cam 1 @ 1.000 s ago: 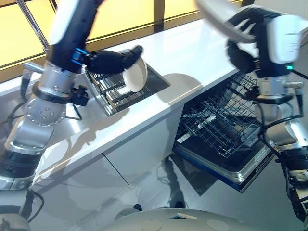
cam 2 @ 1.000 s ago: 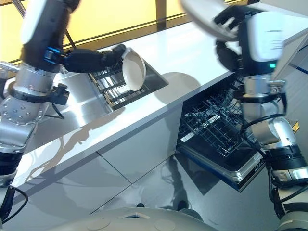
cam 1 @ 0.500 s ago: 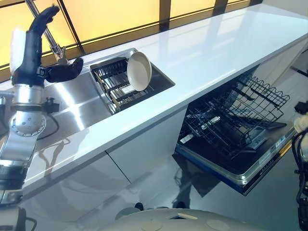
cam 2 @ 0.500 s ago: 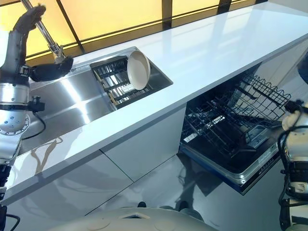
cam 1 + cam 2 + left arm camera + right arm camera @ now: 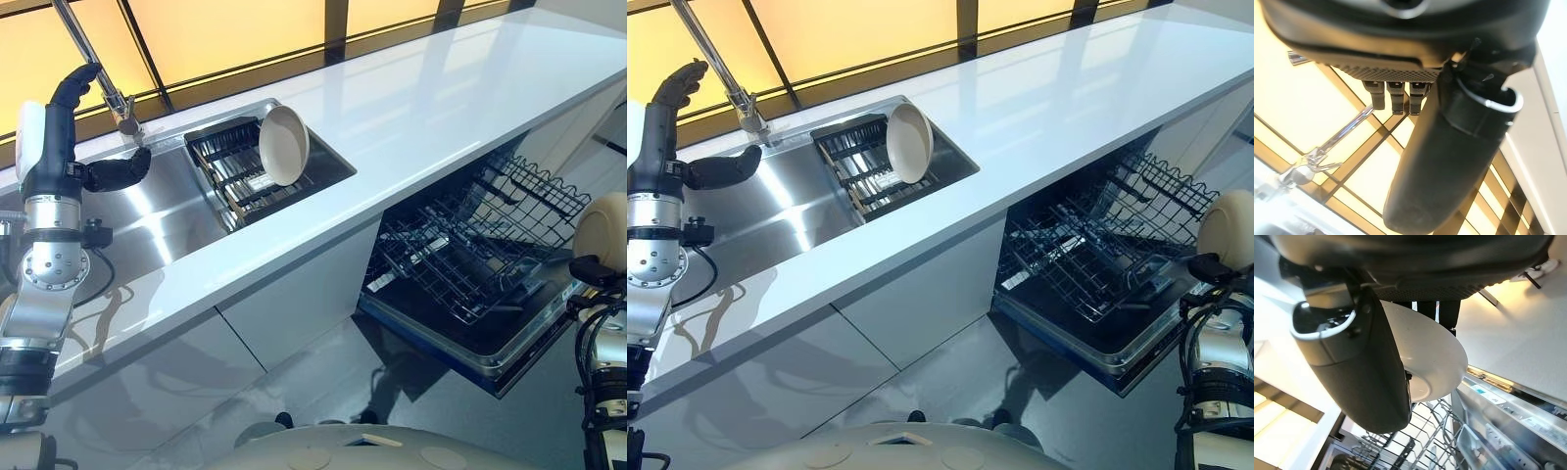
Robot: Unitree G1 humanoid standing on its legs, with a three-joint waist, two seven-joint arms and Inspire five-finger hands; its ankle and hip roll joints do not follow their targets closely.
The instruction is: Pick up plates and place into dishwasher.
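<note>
A cream plate (image 5: 282,145) stands on edge in the dark dish rack (image 5: 227,171) inside the steel sink (image 5: 789,211). My left hand (image 5: 61,132) is raised at the sink's left end, open and holding nothing, well apart from that plate; its curved fingers (image 5: 1393,95) point towards the faucet. At the right edge my right hand (image 5: 1364,377) is shut on a second cream plate (image 5: 1227,227), thumb on one face and fingers behind. That plate (image 5: 1437,357) hangs just right of and above the dishwasher's pulled-out wire rack (image 5: 460,245).
A tall faucet (image 5: 93,64) rises behind the sink, close to my left hand. The white counter (image 5: 431,93) runs from the sink across the dishwasher. The open dishwasher door (image 5: 470,343) sticks out low over the grey floor (image 5: 950,372).
My right hand has come down with its plate from high above the counter to beside the dishwasher rack. My left hand has drawn back from the plate in the sink rack towards the faucet.
</note>
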